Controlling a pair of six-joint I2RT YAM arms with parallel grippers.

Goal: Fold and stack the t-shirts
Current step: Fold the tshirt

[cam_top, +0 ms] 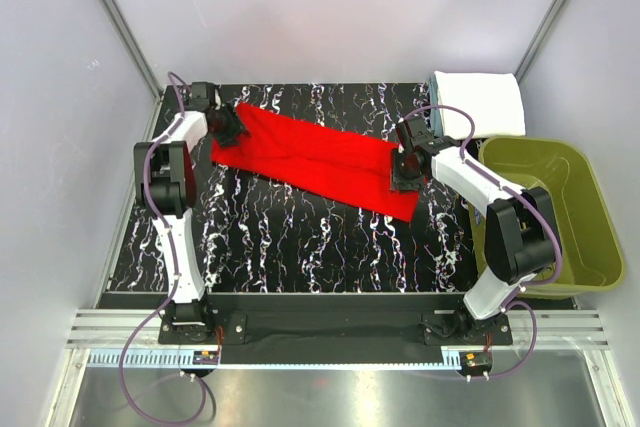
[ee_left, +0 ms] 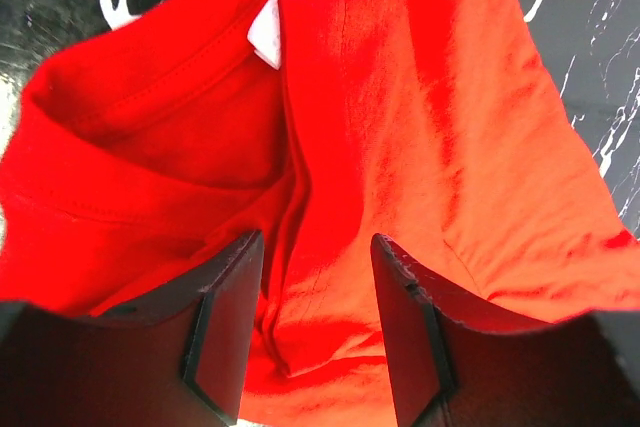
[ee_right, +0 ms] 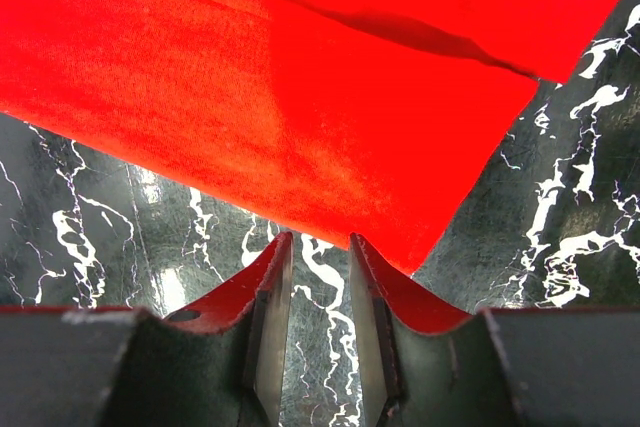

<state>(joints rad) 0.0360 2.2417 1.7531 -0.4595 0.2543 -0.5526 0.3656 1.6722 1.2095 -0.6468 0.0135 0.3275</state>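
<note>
A bright red t-shirt (cam_top: 315, 157), folded lengthwise into a long strip, lies slantwise on the black marbled table from back left to right. My left gripper (cam_top: 230, 129) is at its collar end. In the left wrist view it is open (ee_left: 318, 247), its fingers apart over the red cloth, with a raised crease between them and the white neck label (ee_left: 268, 33) ahead. My right gripper (cam_top: 405, 171) is at the hem end. In the right wrist view it is (ee_right: 320, 243) slightly open with only table between the jaws, and the red hem (ee_right: 300, 117) lies just past the tips.
A folded white t-shirt (cam_top: 480, 99) lies at the back right corner, with a pale blue edge under it. The olive-green basket (cam_top: 590, 207) stands off the table's right side, close to the right arm. Grey walls close in the back and sides.
</note>
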